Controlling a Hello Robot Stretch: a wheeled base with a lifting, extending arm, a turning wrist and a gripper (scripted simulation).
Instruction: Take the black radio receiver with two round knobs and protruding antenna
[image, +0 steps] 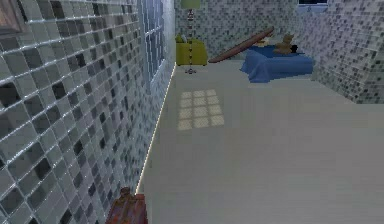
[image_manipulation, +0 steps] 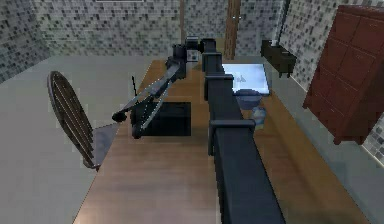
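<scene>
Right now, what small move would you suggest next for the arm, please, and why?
Probably retract the arm a little: the gripper lies near the wooden table's left edge, right beside the black box, possibly the radio. Whether the gripper holds anything cannot be told.

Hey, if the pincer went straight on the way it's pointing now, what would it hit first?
Likely the round-backed chair beyond the table edge: the pincer points toward the arm side view's lower left, past the black box. Height is unclear, so it may clear the chair.
</scene>
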